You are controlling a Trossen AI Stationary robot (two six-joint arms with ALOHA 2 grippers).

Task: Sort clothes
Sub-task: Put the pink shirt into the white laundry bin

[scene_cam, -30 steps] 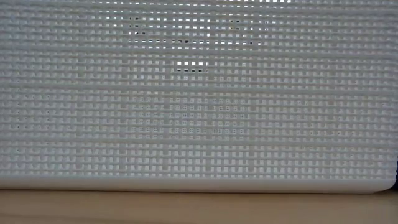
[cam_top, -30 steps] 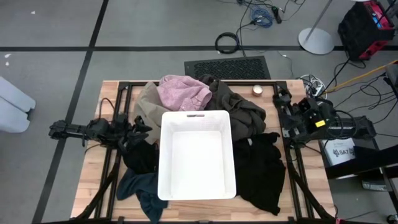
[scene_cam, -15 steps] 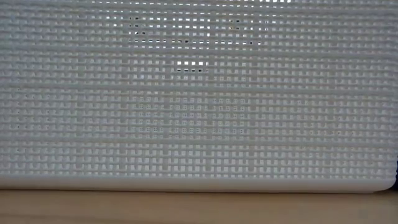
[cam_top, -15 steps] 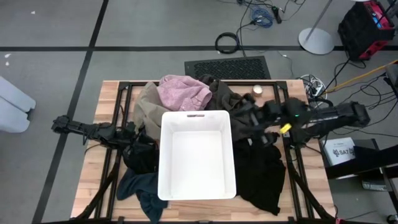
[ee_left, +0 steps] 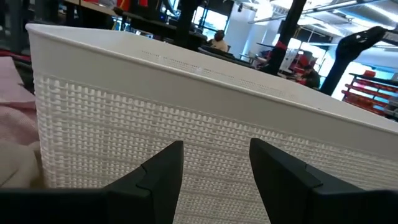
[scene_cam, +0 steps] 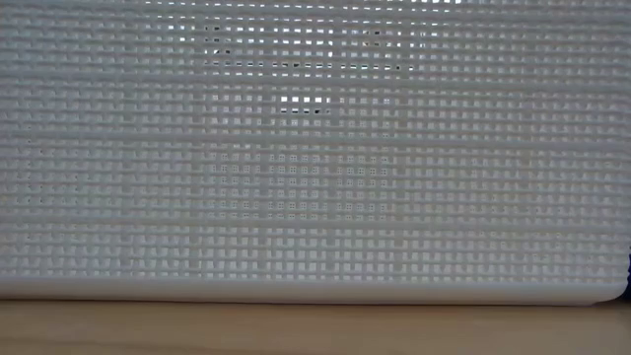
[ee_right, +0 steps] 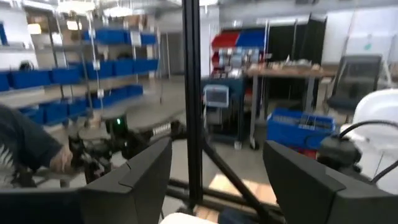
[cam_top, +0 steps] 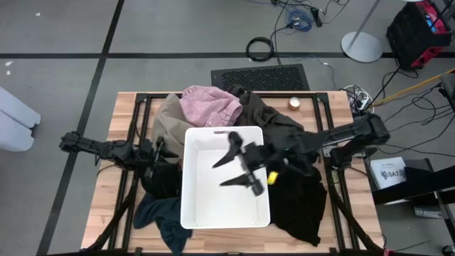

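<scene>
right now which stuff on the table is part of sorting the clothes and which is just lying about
Part of the job:
- pink fabric garment
- tan-beige fabric garment
- olive-brown fabric garment
- black fabric garments
- dark teal-blue fabric garment
- white rectangular plastic bin
- open right gripper over the bin
- left gripper beside the bin

Just lying about:
- small round object at the table's far edge

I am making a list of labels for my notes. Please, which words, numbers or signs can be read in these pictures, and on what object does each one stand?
No text can be read with certainty.
White box beside the table: dark print, too small to read.
White bin: no label visible.
Clothes, for example the pink garment: no print visible.
Shelves and blue bins in the room: too blurred.
</scene>
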